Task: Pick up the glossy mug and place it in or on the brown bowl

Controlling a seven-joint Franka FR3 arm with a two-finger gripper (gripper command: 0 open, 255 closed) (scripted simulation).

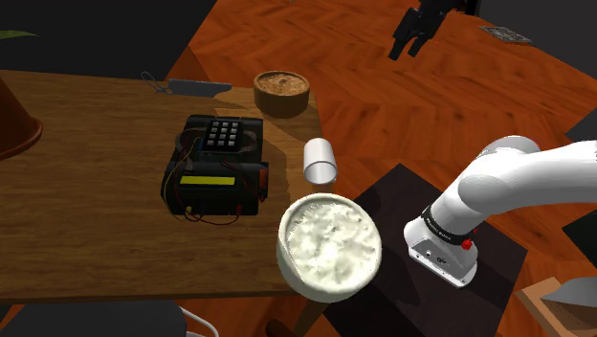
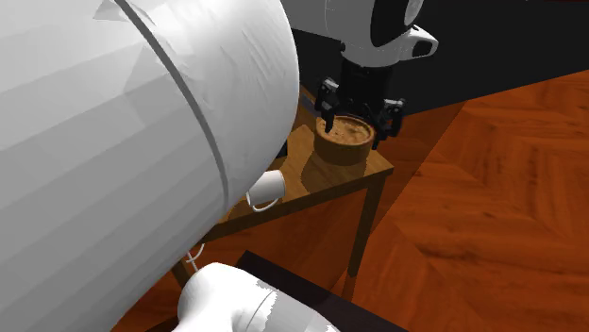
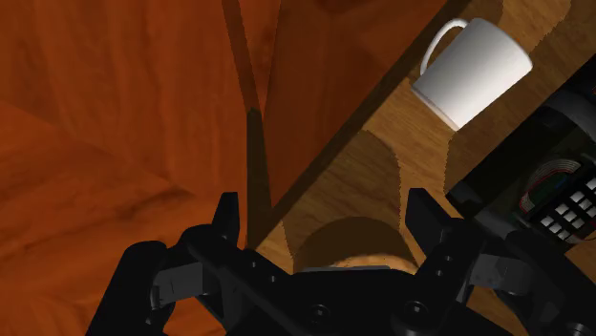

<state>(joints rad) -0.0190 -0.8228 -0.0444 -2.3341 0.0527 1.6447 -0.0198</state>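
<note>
A white glossy mug [image 1: 320,161] lies on its side near the wooden table's [image 1: 86,191] right edge in the shoulder view. It also appears as the mug [image 2: 266,189] and, past the fingertips, the mug [image 3: 473,72]. The brown bowl [image 1: 280,91] stands at the table's far corner; the bowl [image 2: 344,140] sits well below my gripper [image 2: 359,118] and off to one side. My gripper [image 1: 409,40] hangs high, open and empty. In the wrist view the gripper [image 3: 325,224] has its fingers [image 3: 227,220] wide apart, with the bowl [image 3: 353,243] partly hidden behind the hand.
A black keypad device [image 1: 215,163] with wires sits mid-table, close to the mug. A large white bowl [image 1: 329,241] stands at the table's near corner. A grey blade-like item [image 1: 196,86] lies beside the brown bowl. My own arm link [image 2: 123,141] blocks much of the second exterior view.
</note>
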